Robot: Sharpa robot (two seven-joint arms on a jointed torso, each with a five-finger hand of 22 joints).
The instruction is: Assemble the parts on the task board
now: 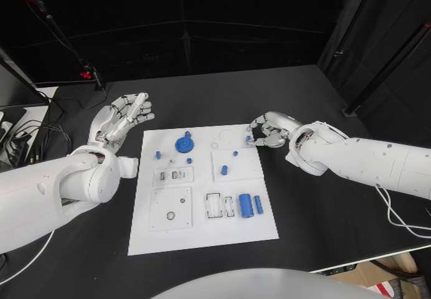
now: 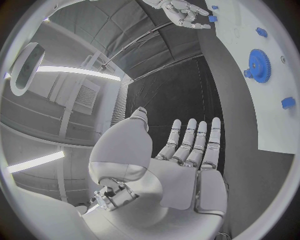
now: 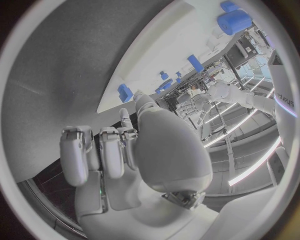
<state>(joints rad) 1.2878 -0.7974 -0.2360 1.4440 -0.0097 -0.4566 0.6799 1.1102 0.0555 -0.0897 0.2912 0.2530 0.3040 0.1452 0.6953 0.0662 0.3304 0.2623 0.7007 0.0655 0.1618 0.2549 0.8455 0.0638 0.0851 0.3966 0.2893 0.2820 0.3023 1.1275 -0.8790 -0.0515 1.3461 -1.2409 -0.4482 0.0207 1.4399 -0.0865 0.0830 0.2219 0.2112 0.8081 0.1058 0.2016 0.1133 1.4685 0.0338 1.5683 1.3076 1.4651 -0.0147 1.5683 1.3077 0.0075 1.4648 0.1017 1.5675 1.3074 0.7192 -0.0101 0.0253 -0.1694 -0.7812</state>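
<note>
The white task board (image 1: pixel 202 233) lies mid-table. On it sit a blue gear (image 1: pixel 184 145), two blue cylinders (image 1: pixel 245 205) near the right edge and a few small blue parts (image 1: pixel 223 168). My right hand (image 1: pixel 269 131) hovers at the board's far right corner with thumb and fingertips open beside a small blue part (image 1: pixel 249 138). The left wrist view shows that hand (image 2: pixel 181 11), the part (image 2: pixel 212 19) and the gear (image 2: pixel 259 65). My left hand (image 1: pixel 123 117) is off the board's far left corner, fingers (image 2: pixel 194 142) straight and apart, holding nothing.
Cables (image 1: pixel 36 134) and a black stand with a red clip (image 1: pixel 85 75) crowd the table's left far side. Recessed slots (image 1: pixel 170 175) and a frame (image 1: pixel 215 205) mark the board. A cardboard box (image 1: pixel 390 283) sits below the table's front right edge.
</note>
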